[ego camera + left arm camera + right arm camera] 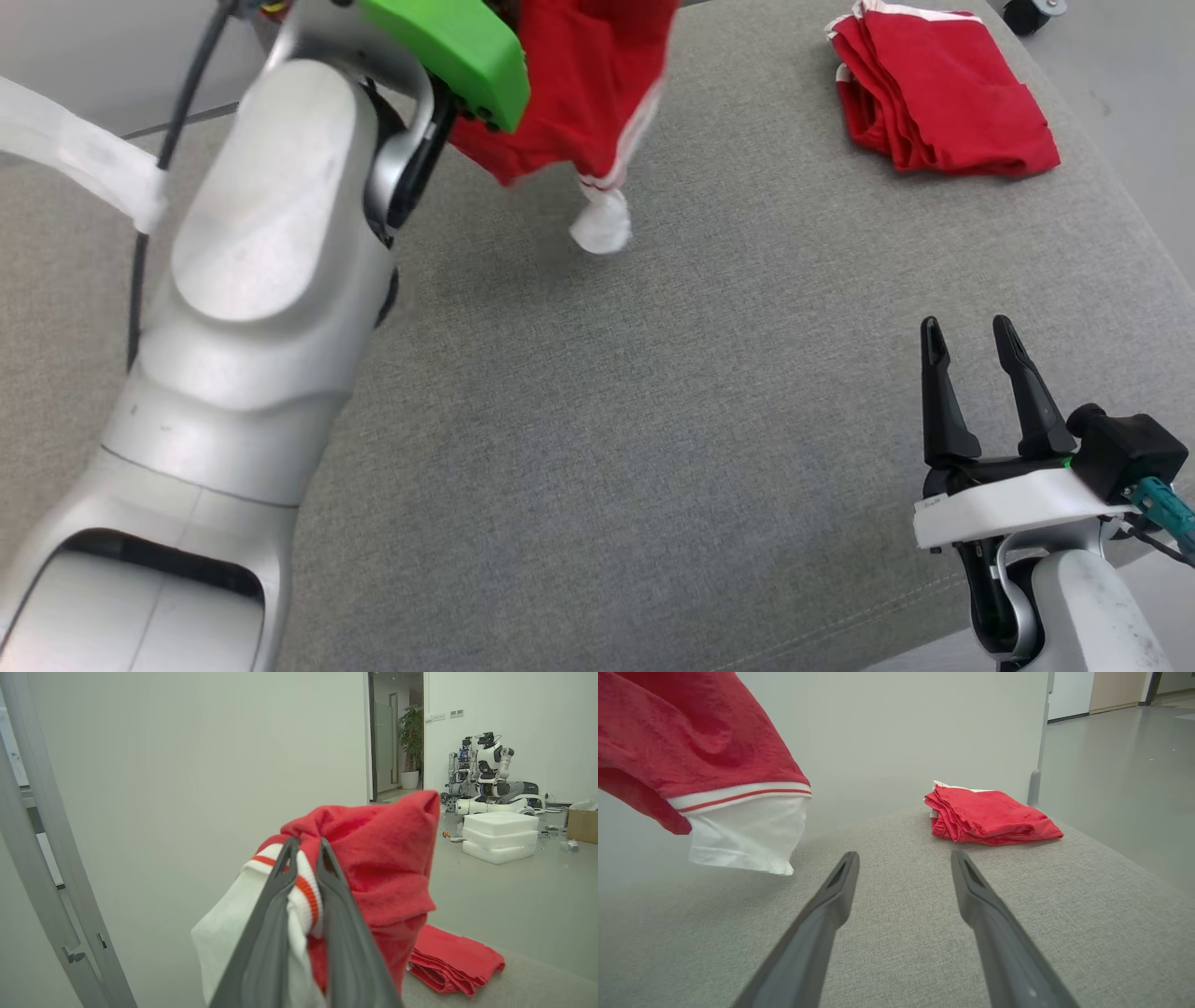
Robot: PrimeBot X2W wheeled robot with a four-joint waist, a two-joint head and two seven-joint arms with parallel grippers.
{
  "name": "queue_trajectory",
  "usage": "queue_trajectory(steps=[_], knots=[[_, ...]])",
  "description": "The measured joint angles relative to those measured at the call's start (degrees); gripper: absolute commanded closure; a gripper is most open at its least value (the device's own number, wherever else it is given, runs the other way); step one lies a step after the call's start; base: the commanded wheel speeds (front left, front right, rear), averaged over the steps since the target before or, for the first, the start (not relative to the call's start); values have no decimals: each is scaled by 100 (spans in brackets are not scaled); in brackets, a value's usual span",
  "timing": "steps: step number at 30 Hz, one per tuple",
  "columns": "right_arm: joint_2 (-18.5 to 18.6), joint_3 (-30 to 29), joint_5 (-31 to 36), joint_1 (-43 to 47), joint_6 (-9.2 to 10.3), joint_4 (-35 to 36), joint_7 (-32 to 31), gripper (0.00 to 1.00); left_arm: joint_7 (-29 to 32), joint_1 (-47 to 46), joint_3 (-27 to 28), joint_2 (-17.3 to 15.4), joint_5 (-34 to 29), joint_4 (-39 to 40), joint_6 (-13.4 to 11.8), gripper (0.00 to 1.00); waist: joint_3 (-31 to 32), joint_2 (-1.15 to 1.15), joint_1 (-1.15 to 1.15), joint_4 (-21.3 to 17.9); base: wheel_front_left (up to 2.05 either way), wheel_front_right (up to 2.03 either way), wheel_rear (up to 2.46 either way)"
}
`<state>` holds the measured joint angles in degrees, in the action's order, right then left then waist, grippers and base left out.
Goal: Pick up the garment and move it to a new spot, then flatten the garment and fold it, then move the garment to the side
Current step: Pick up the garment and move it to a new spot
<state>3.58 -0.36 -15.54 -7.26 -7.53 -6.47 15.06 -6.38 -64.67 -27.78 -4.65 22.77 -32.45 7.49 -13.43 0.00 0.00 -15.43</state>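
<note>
Robotics lab: parked robot (490, 779), foam blocks (500, 837).

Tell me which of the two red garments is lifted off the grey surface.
The red garment with the white cuff, hanging from the left gripper. The other red garment lies folded on the grey surface, at its far right corner.

A folded garment (943, 93) was laid near the far right corner of the grey cushion (653, 420).
</note>
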Motion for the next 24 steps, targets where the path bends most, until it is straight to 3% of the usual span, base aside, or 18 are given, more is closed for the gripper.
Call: queue_trajectory(steps=[5,23,24], knots=[[-31,-29,0,1,0,0,0,0,-83,517,-376,137,194,91,-3,100,7,0,0,61,0,0,0],[2,52,11,9,-1,-89,0,0,-661,2793,-1093,181,851,-636,-447,100,91,0,0,483,0,0,0],[7,58,11,19,0,-98,0,0,-683,2860,-1134,180,850,-677,-449,93,100,0,0,505,0,0,0]])
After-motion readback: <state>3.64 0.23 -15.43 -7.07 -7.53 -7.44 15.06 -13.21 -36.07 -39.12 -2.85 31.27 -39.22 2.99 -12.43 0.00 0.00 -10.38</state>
